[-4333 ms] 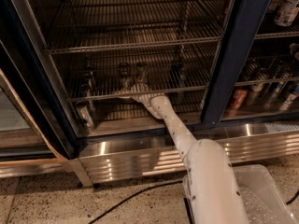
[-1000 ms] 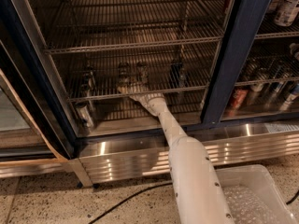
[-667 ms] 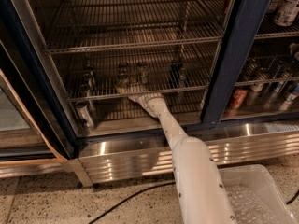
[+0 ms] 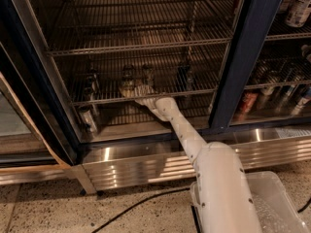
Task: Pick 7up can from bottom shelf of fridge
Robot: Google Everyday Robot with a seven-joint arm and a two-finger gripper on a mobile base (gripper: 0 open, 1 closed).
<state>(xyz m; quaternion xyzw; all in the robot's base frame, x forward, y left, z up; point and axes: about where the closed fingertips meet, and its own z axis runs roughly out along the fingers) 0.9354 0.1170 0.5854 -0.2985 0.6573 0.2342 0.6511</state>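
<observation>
Low in the fridge, on the bottom shelf, the 7up can stands left of centre. The gripper sits at its 6 o'clock (grip: cannot tell), with the arm trailing toward 4 o'clock.

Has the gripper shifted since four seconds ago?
No. The gripper stays at the same spot under the front rail of the wire shelf above the bottom shelf, left of the blue door frame.

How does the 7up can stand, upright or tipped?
Upright: the 7up can stands on the bottom shelf, top upward; the gripper is close beside it.
</observation>
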